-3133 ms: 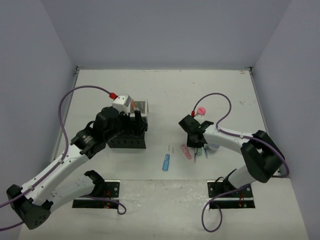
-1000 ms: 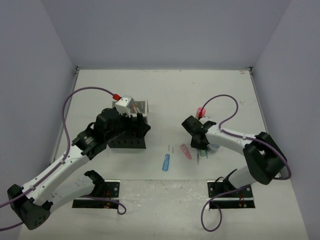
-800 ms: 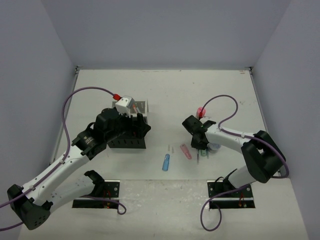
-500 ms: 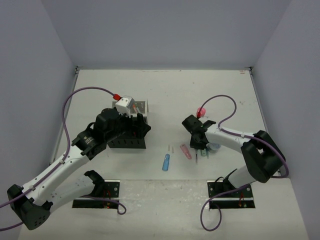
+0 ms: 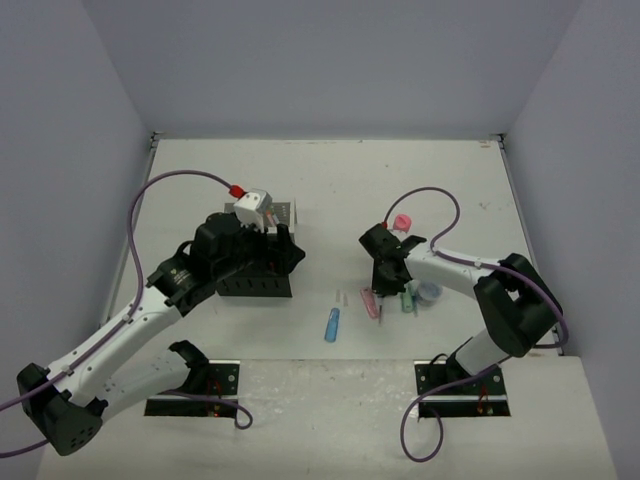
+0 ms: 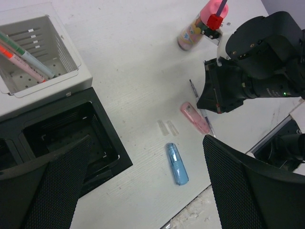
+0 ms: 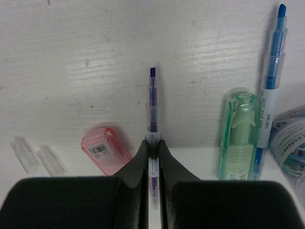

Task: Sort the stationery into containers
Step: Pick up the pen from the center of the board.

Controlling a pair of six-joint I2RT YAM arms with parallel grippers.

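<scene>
In the right wrist view my right gripper [image 7: 152, 149] is shut on a thin dark-blue pen [image 7: 152, 107] that lies on the table. A pink capsule [image 7: 106, 149] lies left of it. To its right are a green capsule [image 7: 239, 133], a blue pen [image 7: 271, 81] and the round tub [image 7: 291, 140]. My left gripper [image 6: 147, 143] hangs open above the containers [image 5: 255, 285], holding nothing. Below it are a black compartment [image 6: 102, 129] and a white mesh compartment [image 6: 71, 78] with pens [image 6: 26, 55] inside. A blue capsule [image 6: 177, 163] lies on the table.
A pink-capped bottle [image 6: 200, 26] stands behind the right gripper [image 5: 385, 288]. Two small clear pieces [image 6: 167, 127] lie between the organiser and the pink capsule [image 5: 371, 302]. The table's near edge runs just below the blue capsule [image 5: 331, 324].
The right gripper has closed its fingers onto the dark-blue pen and shifted slightly. The left arm has barely moved.
</scene>
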